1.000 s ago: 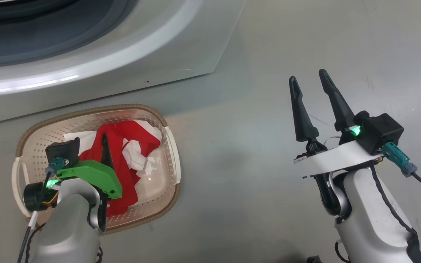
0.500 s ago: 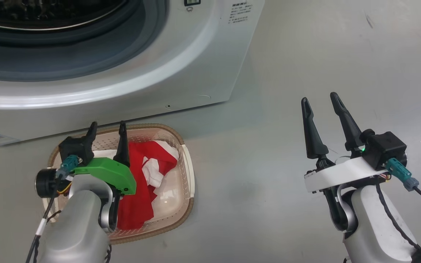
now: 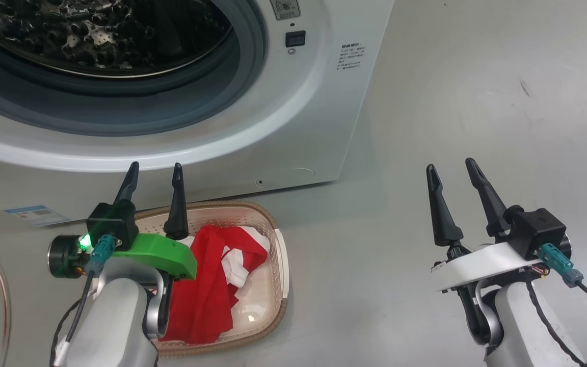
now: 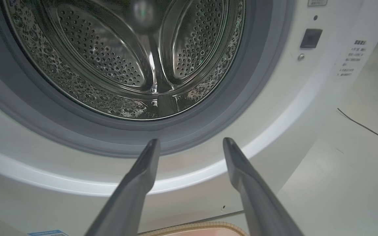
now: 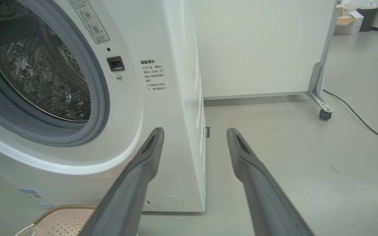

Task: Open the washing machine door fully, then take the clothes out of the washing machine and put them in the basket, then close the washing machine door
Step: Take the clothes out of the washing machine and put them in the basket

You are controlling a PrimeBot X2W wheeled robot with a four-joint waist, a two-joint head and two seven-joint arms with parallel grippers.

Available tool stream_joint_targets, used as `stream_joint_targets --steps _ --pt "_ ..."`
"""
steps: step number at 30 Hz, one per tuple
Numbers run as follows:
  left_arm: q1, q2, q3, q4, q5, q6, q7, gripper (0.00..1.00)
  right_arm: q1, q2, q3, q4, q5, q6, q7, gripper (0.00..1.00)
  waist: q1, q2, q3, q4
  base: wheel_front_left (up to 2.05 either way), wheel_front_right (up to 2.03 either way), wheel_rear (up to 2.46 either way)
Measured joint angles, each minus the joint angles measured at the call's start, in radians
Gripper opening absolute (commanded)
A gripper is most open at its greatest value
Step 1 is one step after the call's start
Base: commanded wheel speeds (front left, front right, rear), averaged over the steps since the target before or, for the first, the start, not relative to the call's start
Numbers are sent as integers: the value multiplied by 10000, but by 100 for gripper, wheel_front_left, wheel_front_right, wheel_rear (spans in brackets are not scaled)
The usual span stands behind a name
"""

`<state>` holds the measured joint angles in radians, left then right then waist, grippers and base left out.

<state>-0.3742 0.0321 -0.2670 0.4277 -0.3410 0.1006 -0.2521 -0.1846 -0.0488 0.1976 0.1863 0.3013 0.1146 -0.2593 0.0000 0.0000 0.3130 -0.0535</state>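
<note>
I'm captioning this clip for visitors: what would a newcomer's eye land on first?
The red and white clothes stand out, heaped in the cream basket on the grey floor before the washing machine. Above gapes its shiny steel drum. The left hand and right hand are open, holding nothing.

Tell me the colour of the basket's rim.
Brown with a woven look; the basket shows best in the head view.
</note>
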Motion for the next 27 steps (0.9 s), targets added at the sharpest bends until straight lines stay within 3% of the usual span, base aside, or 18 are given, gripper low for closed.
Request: stream_joint_targets --steps 27 --pt "2664 134 109 -1960 782 104 0 100 1455 23 -21 -102 -73 -297 0 100 0 0 -1702 448 0 0 0"
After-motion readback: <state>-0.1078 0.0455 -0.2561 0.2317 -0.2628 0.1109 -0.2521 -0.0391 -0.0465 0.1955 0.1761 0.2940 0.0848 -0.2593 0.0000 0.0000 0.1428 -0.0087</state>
